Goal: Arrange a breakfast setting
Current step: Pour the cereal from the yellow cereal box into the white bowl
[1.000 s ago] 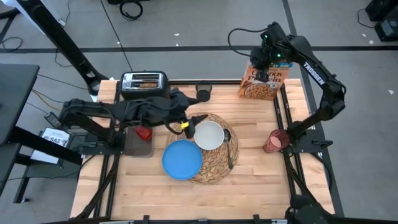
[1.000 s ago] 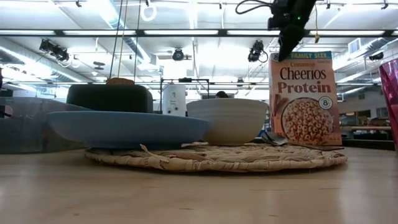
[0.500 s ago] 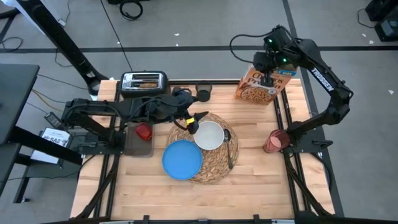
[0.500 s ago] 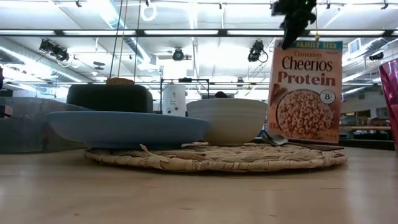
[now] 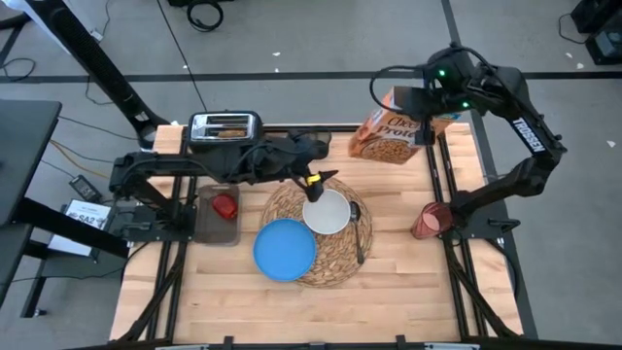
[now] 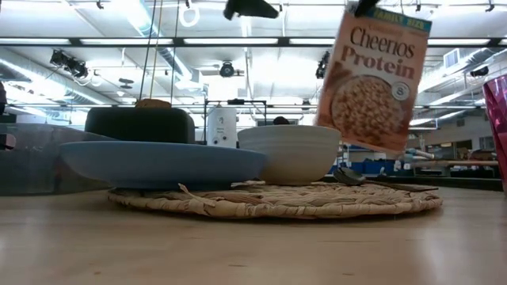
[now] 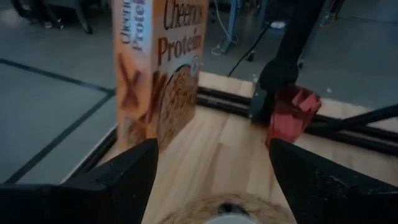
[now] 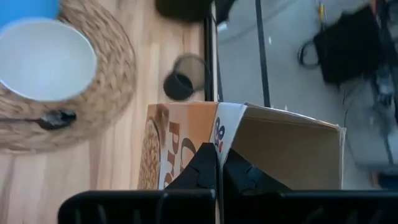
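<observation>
A Cheerios cereal box point(image 6: 372, 79) hangs tilted above the table's far right, with my right gripper point(image 8: 217, 171) shut on its top. My left gripper point(image 7: 214, 180) is open and hovers over the far edge of the round straw placemat point(image 5: 342, 261), pointing toward the box point(image 7: 158, 68). On the placemat rest the white bowl point(image 5: 327, 211), the blue plate point(image 5: 285, 249) and the dark spoon point(image 5: 361, 243). The red cup point(image 5: 428, 221) stands at the right edge. The red apple point(image 5: 225, 206) lies on a dark tray, and a toast slice point(image 5: 230, 124) sits in the toaster. My right gripper pinches the box's top edge point(image 8: 219, 134) between its two shut fingers, beside the open top point(image 8: 286, 149). The fingers come from above, slanting down. The box hangs below them, lifted clear of the table and tilted, its bottom swung toward the bowl.
The black toaster point(image 5: 225, 128) stands at the far left corner and a small black cup point(image 8: 180, 84) near the far edge. Black rails point(image 5: 442, 170) frame the table. Bare wood lies to the right of the placemat and along the near edge.
My right gripper has risen with the cereal box. The box stood on the table, and now it hangs clear and tipped. My left gripper, still open, has moved toward the table's far right, over the placemat's far edge.
</observation>
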`<state>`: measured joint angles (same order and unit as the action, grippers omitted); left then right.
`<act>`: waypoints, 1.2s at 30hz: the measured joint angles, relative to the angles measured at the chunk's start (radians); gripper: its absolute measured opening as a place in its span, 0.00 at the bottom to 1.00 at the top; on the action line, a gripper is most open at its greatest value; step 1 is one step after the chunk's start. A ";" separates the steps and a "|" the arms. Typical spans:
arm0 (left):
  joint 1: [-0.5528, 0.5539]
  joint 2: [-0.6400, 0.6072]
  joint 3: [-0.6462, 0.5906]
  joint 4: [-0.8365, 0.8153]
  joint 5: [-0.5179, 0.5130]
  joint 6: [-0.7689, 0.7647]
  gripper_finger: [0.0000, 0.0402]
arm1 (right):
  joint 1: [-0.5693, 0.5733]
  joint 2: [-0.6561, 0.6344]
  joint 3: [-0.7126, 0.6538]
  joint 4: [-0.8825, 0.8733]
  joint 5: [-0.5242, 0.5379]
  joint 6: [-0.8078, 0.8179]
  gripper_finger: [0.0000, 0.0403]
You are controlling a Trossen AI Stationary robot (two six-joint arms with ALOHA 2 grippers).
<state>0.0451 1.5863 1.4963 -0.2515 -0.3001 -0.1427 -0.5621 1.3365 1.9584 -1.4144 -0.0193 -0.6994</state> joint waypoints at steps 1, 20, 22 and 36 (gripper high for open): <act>0.006 0.011 0.000 0.003 0.014 -0.001 0.78 | 0.018 0.000 0.012 -0.002 0.000 0.000 0.00; 0.089 0.169 0.000 0.138 0.142 -0.108 0.78 | 0.252 0.000 0.041 0.003 -0.062 -0.005 0.00; 0.089 0.169 0.000 0.147 0.145 -0.109 0.78 | 0.268 0.000 0.041 0.004 -0.061 -0.007 0.00; 0.093 0.186 0.000 0.209 0.214 -0.103 0.78 | 0.306 0.030 0.041 0.061 -0.057 0.020 0.00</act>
<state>0.1379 1.7721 1.4963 -0.0422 -0.0861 -0.2459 -0.2559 1.3665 1.9991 -1.3531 -0.0762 -0.6796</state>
